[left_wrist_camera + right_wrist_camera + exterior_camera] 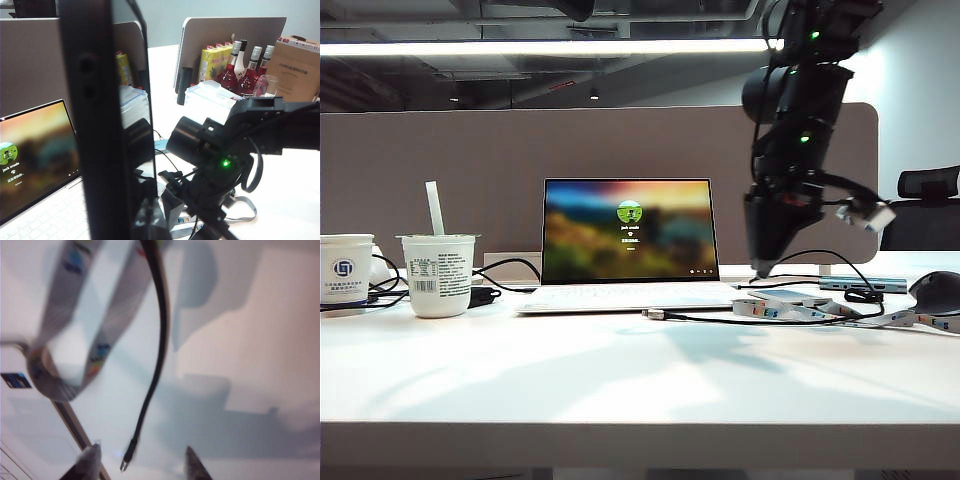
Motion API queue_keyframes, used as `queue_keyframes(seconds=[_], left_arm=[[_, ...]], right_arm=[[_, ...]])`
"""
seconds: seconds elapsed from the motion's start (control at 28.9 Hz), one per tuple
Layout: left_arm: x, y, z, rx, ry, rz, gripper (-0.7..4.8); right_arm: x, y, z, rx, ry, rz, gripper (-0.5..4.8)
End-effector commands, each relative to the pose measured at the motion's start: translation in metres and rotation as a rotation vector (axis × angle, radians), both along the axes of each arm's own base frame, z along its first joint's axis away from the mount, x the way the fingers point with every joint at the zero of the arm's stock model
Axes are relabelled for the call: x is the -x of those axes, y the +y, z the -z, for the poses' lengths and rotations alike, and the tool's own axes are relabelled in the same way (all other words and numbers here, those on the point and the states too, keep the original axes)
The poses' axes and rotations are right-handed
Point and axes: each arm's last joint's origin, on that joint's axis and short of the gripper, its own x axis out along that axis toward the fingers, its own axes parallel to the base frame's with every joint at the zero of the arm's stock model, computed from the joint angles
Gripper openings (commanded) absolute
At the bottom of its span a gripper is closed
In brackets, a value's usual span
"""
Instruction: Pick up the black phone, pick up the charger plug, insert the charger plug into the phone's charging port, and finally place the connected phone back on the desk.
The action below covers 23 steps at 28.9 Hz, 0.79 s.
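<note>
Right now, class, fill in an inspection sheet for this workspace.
Surface: white desk, brightly lit.
Job's things: black phone held upright off the desk; charger plug on the desk, not inserted.
Clutter: laptop, cups, lanyard.
Grippers: left gripper shut on the phone, fingers hidden; right gripper open over the plug.
Cables: black cable loose.
Surroundings: partition, bottles.
</note>
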Motion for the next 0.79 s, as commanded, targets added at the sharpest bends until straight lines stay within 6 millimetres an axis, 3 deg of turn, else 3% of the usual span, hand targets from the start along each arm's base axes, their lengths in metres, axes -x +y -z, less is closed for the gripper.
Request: queue_keyframes(seconds=[0.03,0.21,0.59,0.79], left_arm=[[0.003,0.001,-0.009,0.028,-0.053,0.006,-0.07],[0.003,0.001,-0.009,0.028,-0.053,0.006,-0.07],[0.006,0.002,-0.012,0.031,-0.061,0.006,-0.07],[0.006,0.002,-0.011,0.031,-0.060,0.009,-0.07]], right_arm=[[-0.004,0.022,0.000,-0.064,-0.070,0.001,2.11],[-0.003,0.037,-0.002,-0.078,-0.128,-0.028,2.11],[-0.005,0.037,0.002,-0.026,-0.144,-0.011,2.11],[-0.008,0.053,0.017,-0.119,-0.118,-0.062,2.11]])
